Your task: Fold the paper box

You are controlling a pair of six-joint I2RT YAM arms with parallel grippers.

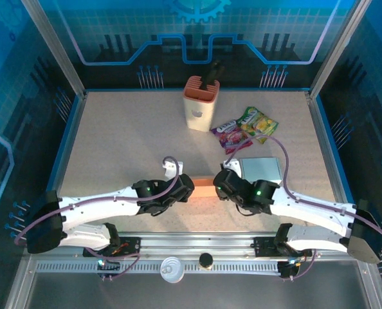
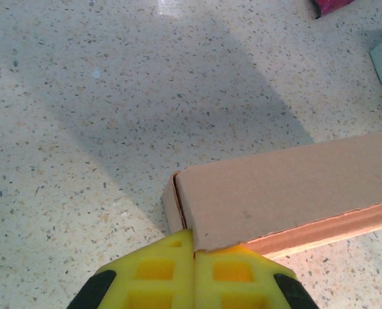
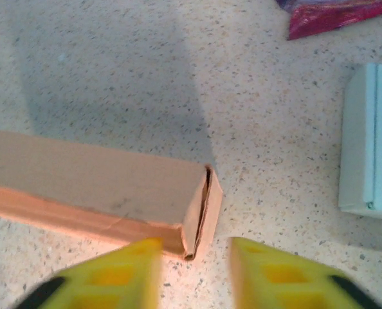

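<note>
Two ends of the box [image 1: 204,188], seen at the lower centre of the top view, are met by the arms. The left gripper [image 2: 193,252] is pressed together at one box corner. The right gripper [image 3: 196,251] is spread just below the other end.

Your right gripper [image 3: 195,250] hangs, jaws parted, at the paper box [image 3: 94,174] end; a pale case [image 3: 370,138] lies nearby.

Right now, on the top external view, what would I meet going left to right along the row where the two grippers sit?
left gripper → paper box → right gripper → flat grey-blue box
</note>
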